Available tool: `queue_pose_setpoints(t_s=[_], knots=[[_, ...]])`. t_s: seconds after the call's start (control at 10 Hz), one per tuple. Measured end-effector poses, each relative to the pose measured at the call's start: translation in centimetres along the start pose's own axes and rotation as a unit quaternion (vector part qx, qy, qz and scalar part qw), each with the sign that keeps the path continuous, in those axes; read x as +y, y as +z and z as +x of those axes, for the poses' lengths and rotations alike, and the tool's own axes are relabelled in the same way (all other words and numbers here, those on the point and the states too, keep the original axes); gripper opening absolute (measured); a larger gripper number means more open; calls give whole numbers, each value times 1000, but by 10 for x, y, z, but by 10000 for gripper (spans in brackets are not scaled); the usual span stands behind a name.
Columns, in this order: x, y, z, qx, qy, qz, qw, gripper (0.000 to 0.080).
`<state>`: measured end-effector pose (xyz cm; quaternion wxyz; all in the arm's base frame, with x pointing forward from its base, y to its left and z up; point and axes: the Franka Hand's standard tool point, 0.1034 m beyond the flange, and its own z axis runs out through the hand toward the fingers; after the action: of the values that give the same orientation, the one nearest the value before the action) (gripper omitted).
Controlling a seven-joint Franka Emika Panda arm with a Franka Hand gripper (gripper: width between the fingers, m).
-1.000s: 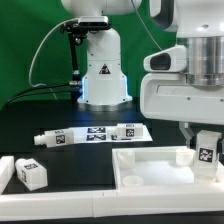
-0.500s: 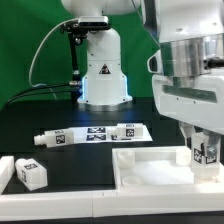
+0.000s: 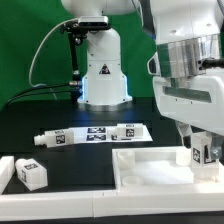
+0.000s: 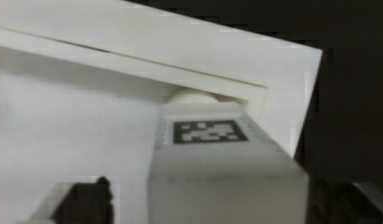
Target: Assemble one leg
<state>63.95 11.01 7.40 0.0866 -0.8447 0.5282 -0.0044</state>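
My gripper [image 3: 200, 152] is at the exterior view's right, opening around the leg [image 3: 203, 153], a small white block with a black-and-white tag. The leg stands upright over the near right corner of the white tray-like piece [image 3: 150, 170]. In the wrist view the leg [image 4: 214, 150] runs between my dark fingertips [image 4: 85, 200], its end touching the tray's raised corner rim [image 4: 170, 70]. A second, alike tagged block [image 3: 30, 174] lies at the exterior view's left front.
Two long white rods with tags [image 3: 90, 135] lie end to end on the black table behind the tray. A flat white piece [image 3: 5, 165] sits by the second block. The robot base [image 3: 103, 75] stands at the back centre.
My gripper with the leg has turned over the tray's near right corner. Everything else has stayed put.
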Motion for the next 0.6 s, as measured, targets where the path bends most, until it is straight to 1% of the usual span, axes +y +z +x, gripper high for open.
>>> queue_pose_setpoints(t_s=[0.1, 0.2, 0.4, 0.5, 0.6], knots=[[-1, 0, -9, -7, -86, -6, 996, 625], [-1, -1, -14, -12, -133, -10, 991, 644], [0, 0, -12, -12, -186, -10, 982, 648], [0, 0, -11, -12, -237, -9, 971, 648], [1, -1, -8, -8, -324, -14, 946, 648]])
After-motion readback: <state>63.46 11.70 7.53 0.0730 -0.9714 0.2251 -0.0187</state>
